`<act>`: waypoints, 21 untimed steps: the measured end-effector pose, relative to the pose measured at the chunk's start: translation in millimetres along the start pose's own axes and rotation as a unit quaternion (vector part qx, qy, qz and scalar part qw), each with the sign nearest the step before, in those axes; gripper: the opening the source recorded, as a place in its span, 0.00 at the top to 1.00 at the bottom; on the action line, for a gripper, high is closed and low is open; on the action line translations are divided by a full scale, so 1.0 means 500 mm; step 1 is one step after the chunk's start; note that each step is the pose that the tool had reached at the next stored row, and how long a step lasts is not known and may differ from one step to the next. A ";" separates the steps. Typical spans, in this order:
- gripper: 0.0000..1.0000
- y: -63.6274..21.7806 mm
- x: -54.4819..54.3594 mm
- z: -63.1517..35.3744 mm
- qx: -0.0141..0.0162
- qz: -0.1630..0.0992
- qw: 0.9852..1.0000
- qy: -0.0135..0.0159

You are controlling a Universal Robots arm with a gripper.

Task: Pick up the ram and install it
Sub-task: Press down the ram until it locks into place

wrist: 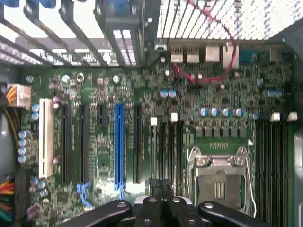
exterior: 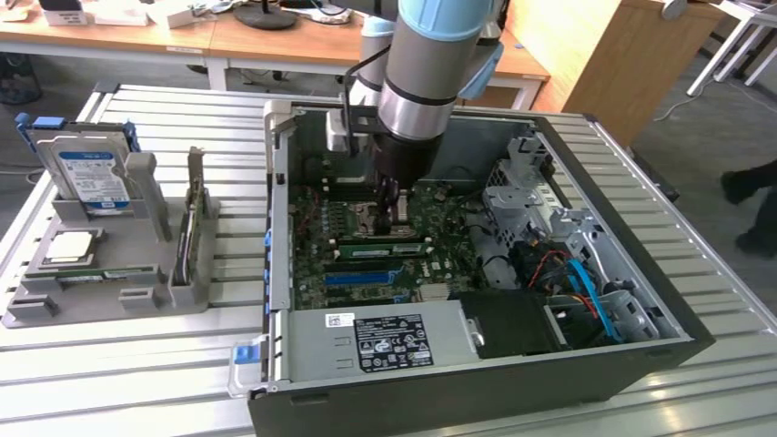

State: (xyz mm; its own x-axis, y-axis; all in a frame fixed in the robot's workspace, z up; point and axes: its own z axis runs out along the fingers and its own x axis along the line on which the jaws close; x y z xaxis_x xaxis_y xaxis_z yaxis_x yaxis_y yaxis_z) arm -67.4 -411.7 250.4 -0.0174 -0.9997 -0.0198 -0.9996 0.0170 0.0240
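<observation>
We find the arm (exterior: 419,82) reaching straight down into the open computer case (exterior: 486,364), which lies on its side on the slatted metal table (exterior: 146,382). The gripper (exterior: 395,221) hangs low over the motherboard (exterior: 364,264), just beside the empty CPU socket (exterior: 362,217). In the wrist view the gripper (wrist: 160,184) shows its two black fingertips (wrist: 153,183) pressed together, nothing visible between them. Below the fingertips in the exterior view we note a ram stick (exterior: 382,248) seated in a motherboard slot, its long axis running across the board from the exterior view's left to its right, lying edge-down and level; whether the fingertips touch it we cannot tell. The second ram (exterior: 107,274) lies in the grey holder tray (exterior: 109,305) well apart on the exterior view's left, outside the case, its long axis likewise running left to right, flat along the tray's near section. On the same tray we see the square silver CPU chip (exterior: 71,247), a hard drive (exterior: 87,175) standing upright at the far end, and a tall expansion card (exterior: 189,232) standing on edge. In the wrist view the blue expansion slot (wrist: 119,142) and the white slot (wrist: 46,137) run parallel across the motherboard (wrist: 99,156), with the CPU socket (wrist: 218,182) close to the fingertips. A power supply (exterior: 377,341) sits at the case's near end.
</observation>
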 end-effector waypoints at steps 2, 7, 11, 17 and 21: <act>0.90 -0.010 0.000 0.000 0.000 0.000 1.000 0.000; 0.90 -0.034 0.000 -0.001 0.000 0.000 1.000 0.000; 0.90 -0.035 0.000 -0.001 0.000 0.000 1.000 0.000; 0.90 -0.035 0.000 -0.001 0.000 0.000 1.000 0.000; 0.90 -0.035 0.000 -0.001 0.000 0.000 1.000 0.000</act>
State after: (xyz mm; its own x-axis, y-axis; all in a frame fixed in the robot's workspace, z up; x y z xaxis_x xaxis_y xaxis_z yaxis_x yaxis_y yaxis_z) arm -49.8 -411.9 250.4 -0.0175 -0.9997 -0.0197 -0.9996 0.0170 0.0241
